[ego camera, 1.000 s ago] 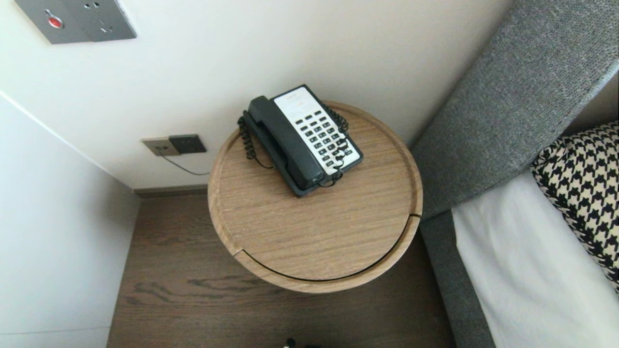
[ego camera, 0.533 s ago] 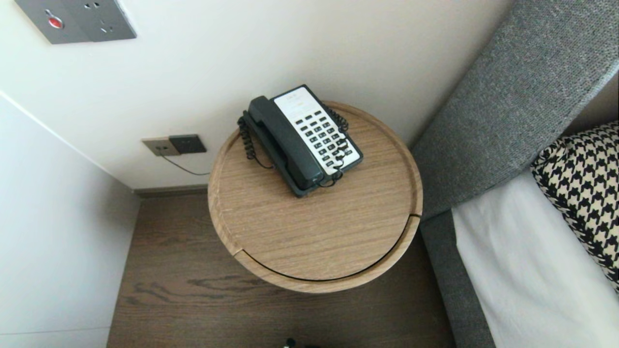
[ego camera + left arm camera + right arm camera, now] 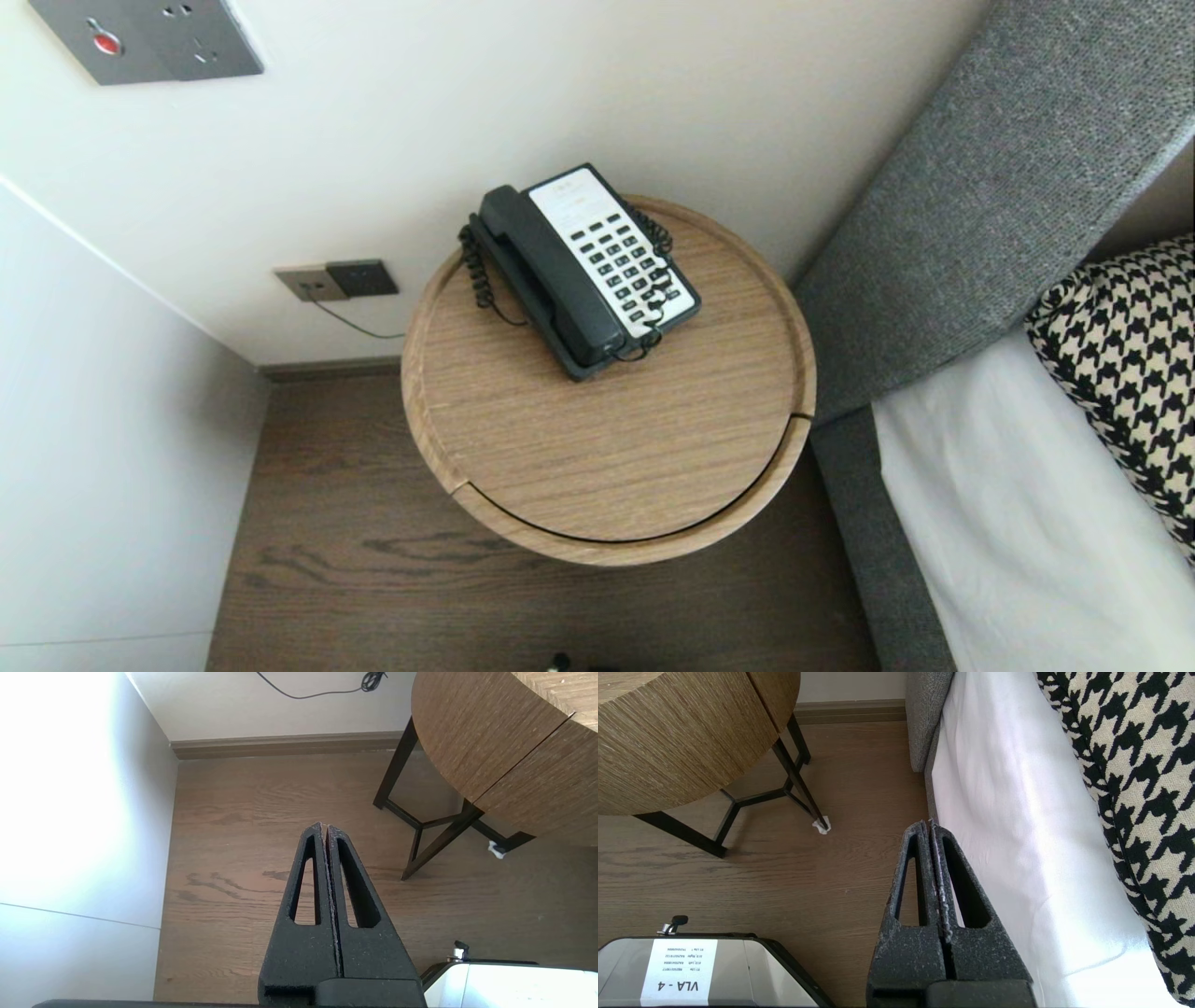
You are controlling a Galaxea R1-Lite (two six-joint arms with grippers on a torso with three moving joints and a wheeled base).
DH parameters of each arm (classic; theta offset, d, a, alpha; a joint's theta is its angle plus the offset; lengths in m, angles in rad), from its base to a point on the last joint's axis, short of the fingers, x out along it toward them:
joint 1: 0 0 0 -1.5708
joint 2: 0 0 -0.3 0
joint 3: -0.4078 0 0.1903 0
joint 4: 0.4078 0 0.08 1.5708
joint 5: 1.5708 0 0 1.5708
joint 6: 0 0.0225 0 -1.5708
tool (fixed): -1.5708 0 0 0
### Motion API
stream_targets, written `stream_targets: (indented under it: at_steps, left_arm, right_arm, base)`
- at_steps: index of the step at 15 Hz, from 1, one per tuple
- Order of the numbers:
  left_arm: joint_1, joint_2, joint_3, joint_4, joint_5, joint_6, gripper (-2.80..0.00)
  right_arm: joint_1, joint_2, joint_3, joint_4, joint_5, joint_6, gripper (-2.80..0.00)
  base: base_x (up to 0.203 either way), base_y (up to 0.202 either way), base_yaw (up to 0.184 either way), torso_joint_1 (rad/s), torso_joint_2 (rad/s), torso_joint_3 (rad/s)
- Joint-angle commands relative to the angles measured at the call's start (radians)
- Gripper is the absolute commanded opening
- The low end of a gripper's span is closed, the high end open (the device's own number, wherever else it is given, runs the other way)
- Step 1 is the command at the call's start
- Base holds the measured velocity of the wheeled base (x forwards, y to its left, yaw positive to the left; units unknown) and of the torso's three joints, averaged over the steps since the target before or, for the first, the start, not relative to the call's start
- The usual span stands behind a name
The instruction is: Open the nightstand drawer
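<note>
A dark desk telephone (image 3: 586, 269) with a white keypad and coiled cord sits at the back of a round wooden bedside table (image 3: 616, 467), its handset on the cradle. Neither arm shows in the head view. My left gripper (image 3: 324, 827) hangs shut and empty above the wooden floor, left of the table (image 3: 514, 760). My right gripper (image 3: 928, 824) is also shut and empty, low beside the white bed sheet (image 3: 1017, 826), with the table (image 3: 682, 737) off to its other side.
A grey upholstered headboard (image 3: 990, 187) and a bed with a houndstooth pillow (image 3: 1130, 355) stand right of the table. Wall sockets (image 3: 336, 278) and a switch panel (image 3: 149, 37) sit on the back wall; a white wall closes the left. My base (image 3: 691, 970) is on the floor below.
</note>
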Motion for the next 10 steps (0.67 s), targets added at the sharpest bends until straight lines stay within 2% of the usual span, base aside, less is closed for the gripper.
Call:
stream_targets:
  at_steps: [1,10]
  left_arm:
    - [0.0,-0.002,0.0,0.0,0.0,0.0,-2.8]
    - [0.0,-0.002,0.0,0.0,0.0,0.0,-2.8]
  right_arm:
    - [0.0,-0.003,0.0,-0.001,0.0,-0.002,-2.8]
    - [0.0,0.0,-0.002,-0.001,-0.006,0.003,-2.8]
  base:
    - [0.0,0.0,0.0,0.0,0.0,0.0]
    - [0.0,0.0,0.0,0.0,0.0,0.0]
